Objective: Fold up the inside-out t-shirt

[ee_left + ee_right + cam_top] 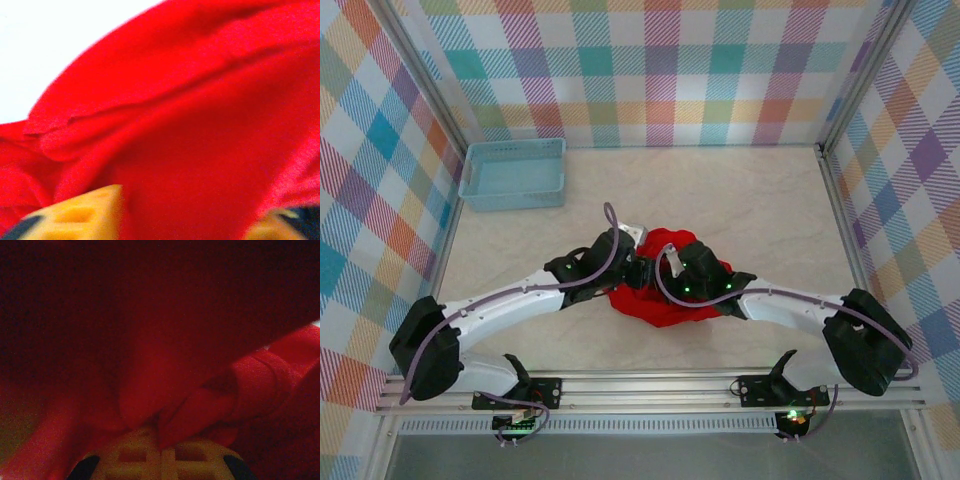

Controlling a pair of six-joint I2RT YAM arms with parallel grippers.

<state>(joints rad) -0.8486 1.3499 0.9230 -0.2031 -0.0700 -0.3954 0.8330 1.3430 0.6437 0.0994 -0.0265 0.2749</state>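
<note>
The inside-out t-shirt point(660, 302) is a bright red bunched heap on the table between my two arms. My left gripper point(636, 270) is at the heap's left edge. In the left wrist view its yellow fingers point(85, 216) stand apart, and red cloth point(200, 125) fills the gap at the left gripper point(185, 220). My right gripper point(670, 264) reaches into the heap from the right. In the right wrist view the right gripper point(161, 441) is shut, with a fold of the dark-shaded red cloth point(150, 340) pinched between its tips.
A light blue basket point(513, 172) stands at the back left, well away from the shirt. Checked walls close the table on three sides. Pale tabletop point(760, 200) lies open behind and to the right of the heap.
</note>
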